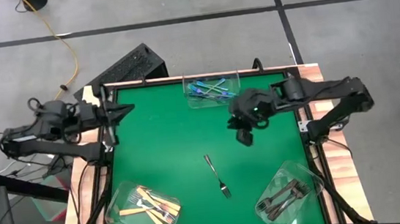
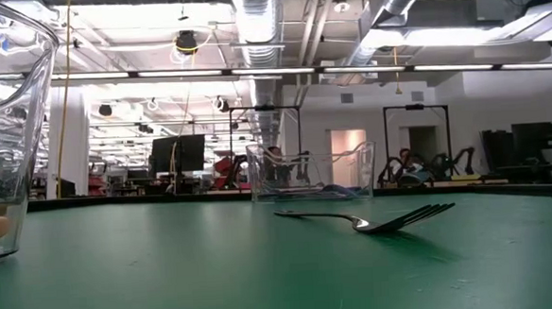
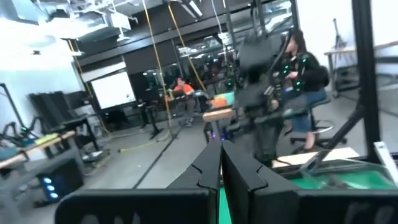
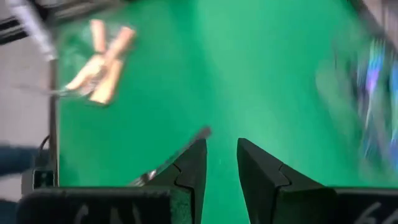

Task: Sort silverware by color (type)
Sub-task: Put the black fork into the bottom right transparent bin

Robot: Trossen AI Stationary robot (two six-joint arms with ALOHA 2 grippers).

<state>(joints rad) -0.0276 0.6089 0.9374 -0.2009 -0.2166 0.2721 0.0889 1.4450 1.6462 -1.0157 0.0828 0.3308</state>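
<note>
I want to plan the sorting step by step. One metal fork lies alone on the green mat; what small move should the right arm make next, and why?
Probably lower the right gripper toward the loose dark metal fork, fingers open. It hovers empty just beyond the handle end, and this fork is the only one outside a tub. The left gripper waits at the mat's edge.
</note>
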